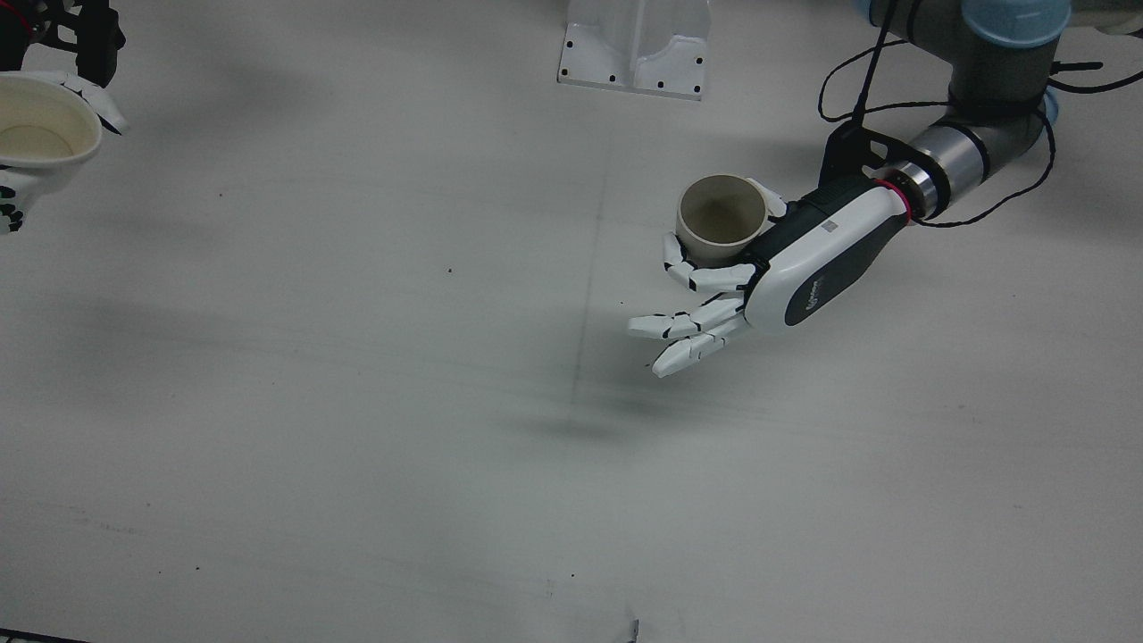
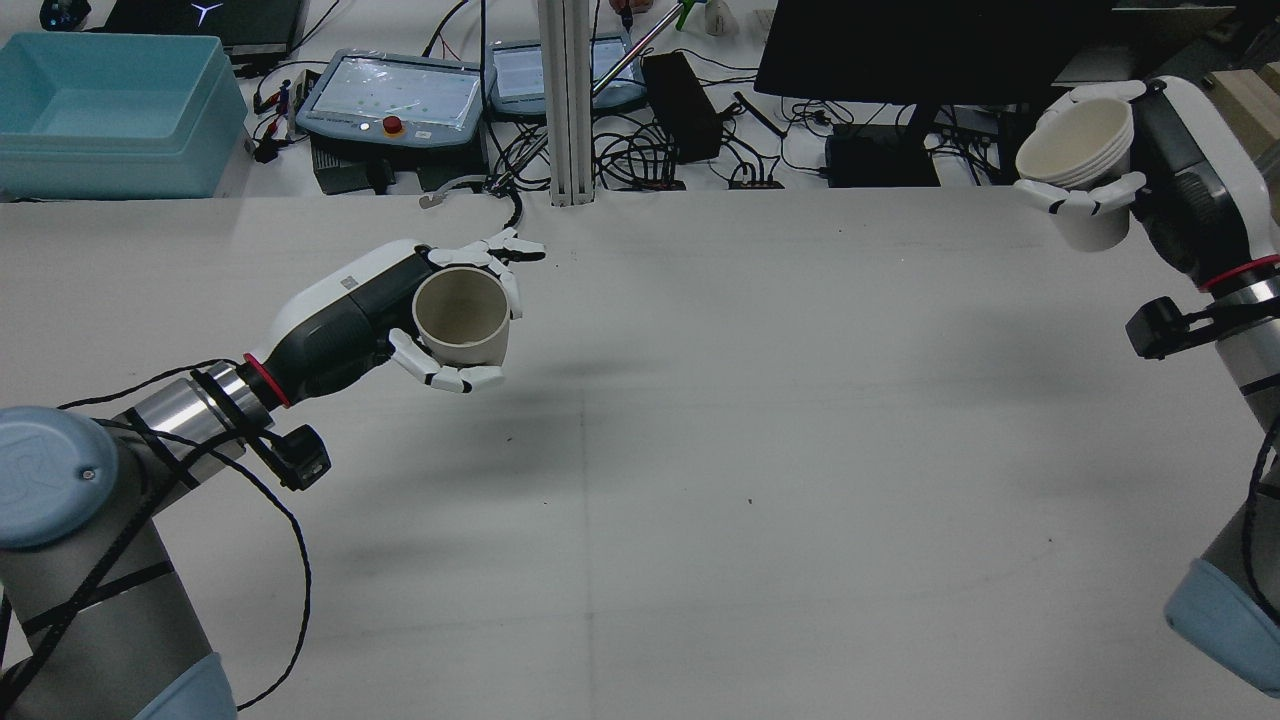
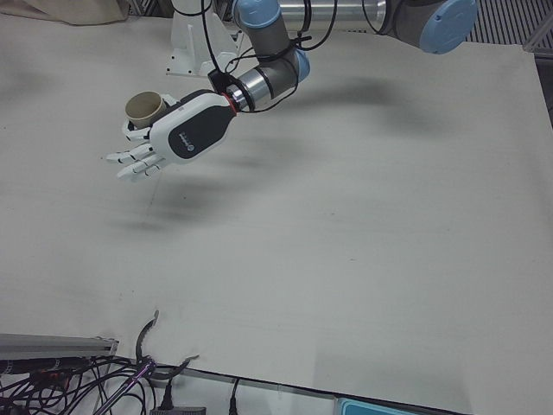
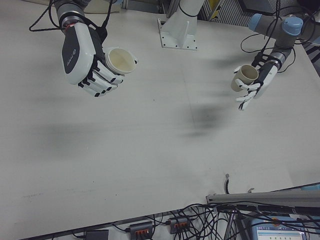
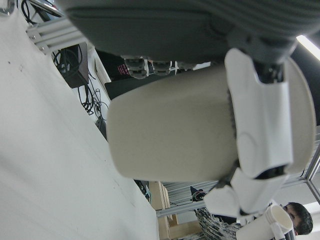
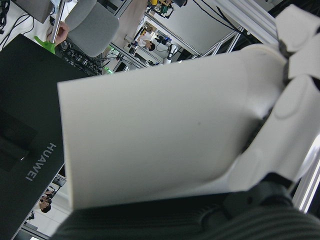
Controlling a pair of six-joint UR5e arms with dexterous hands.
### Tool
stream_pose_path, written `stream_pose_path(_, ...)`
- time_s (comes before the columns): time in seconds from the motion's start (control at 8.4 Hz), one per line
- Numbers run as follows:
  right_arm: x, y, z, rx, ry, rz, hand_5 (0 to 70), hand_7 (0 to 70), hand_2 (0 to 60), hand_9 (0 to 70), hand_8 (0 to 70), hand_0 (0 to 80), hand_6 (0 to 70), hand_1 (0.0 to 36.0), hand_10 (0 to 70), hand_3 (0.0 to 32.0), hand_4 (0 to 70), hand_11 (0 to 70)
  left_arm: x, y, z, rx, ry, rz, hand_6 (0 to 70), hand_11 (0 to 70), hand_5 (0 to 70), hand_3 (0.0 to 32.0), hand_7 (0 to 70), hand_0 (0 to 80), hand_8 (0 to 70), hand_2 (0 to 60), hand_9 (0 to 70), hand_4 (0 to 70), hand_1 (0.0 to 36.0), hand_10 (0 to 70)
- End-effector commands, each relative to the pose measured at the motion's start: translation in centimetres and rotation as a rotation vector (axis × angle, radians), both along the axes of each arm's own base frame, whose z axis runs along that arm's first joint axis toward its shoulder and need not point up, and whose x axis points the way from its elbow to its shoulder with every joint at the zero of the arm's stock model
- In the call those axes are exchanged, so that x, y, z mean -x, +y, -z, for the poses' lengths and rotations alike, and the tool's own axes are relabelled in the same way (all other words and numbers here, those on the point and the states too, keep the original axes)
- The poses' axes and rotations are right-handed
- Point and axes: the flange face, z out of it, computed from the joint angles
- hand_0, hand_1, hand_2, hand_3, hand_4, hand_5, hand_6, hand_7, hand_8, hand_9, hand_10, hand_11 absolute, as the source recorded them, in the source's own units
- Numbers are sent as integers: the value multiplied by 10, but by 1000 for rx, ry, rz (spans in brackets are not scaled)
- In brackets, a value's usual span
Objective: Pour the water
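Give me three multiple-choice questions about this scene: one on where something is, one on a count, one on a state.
1. Where is the left hand's cup?
A. standing on the table
B. held above the table
C. in the blue bin

2. How many hands are holding cups?
A. one
B. two
C. four

3. How does the right hand hold its cups?
A. upside down
B. lying flat on the table
C. lifted, opening tilted up

Answers:
1 B: the left hand carries it clear of the table, shadow beneath.
2 B: one cup in the left hand, a nested stack in the right.
3 C: the opening shows, raised at the table's edge.
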Motion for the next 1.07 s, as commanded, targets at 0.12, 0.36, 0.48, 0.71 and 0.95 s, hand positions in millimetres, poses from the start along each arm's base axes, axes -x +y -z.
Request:
stream_pose_path(0.12, 34, 19, 116, -126, 150, 9, 700, 700, 600, 700, 664, 575, 700, 254, 507, 0, 490, 700, -74, 38, 47, -31, 12, -110, 107, 80, 700, 0, 214, 563, 16, 600, 40, 560, 360, 37)
stream_pose_path(0.36, 41, 76, 165, -220, 343, -20, 700, 700, 600, 700, 662, 549, 700, 272, 501, 0, 480, 700, -73, 40, 50, -35, 16, -112, 104, 82, 700, 0, 213, 566, 12, 600, 36, 560, 360, 38)
stream_pose_path(0.48, 37, 103, 179, -238, 426, -34, 700, 700, 600, 700, 659, 560, 700, 322, 487, 0, 485, 700, -81, 48, 59, -40, 27, -129, 103, 82, 700, 0, 213, 567, 12, 600, 35, 560, 360, 38)
stream_pose_path(0.71, 44, 110, 177, -229, 527, -37, 700, 700, 600, 700, 624, 560, 700, 360, 466, 0, 487, 673, -113, 83, 62, -45, 22, -196, 102, 83, 700, 0, 212, 570, 12, 600, 36, 559, 360, 38)
stream_pose_path(0.95, 52, 110, 177, -220, 572, -58, 700, 700, 600, 700, 596, 575, 700, 360, 438, 0, 468, 635, -132, 98, 69, -72, 11, -209, 103, 87, 700, 0, 213, 567, 13, 600, 37, 562, 360, 41)
